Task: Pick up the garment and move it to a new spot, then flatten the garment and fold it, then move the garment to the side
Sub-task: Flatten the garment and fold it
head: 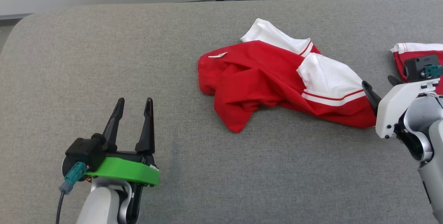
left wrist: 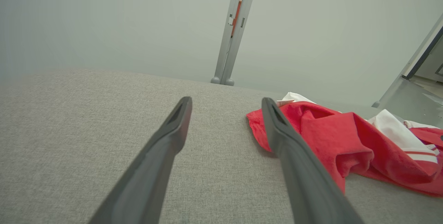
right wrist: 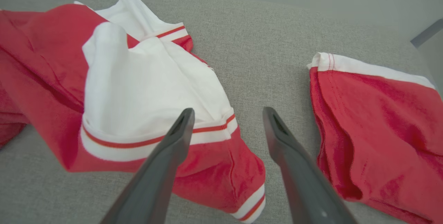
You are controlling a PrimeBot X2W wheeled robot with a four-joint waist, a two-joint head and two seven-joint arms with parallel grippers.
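A crumpled red garment [head: 263, 78] with white panels and striped trim lies right of the middle of the grey padded surface [head: 173, 61]. My left gripper [head: 135, 102] stands open at the lower left, well apart from the cloth, which lies to its right. In the left wrist view the left gripper [left wrist: 226, 102] has only grey fabric between its fingers, and the garment [left wrist: 332, 137] sits beyond the right finger. My right gripper [head: 376, 79] is open at the garment's right end. In the right wrist view the right gripper [right wrist: 228, 113] hangs over the garment's [right wrist: 138, 89] striped hem, holding nothing.
A second red piece with a white edge [head: 415, 51] [right wrist: 373, 123] lies at the far right, partly behind my right wrist; it also lies right of my fingers. A pale wall with a grey post [left wrist: 235, 26] stands past the surface's far edge.
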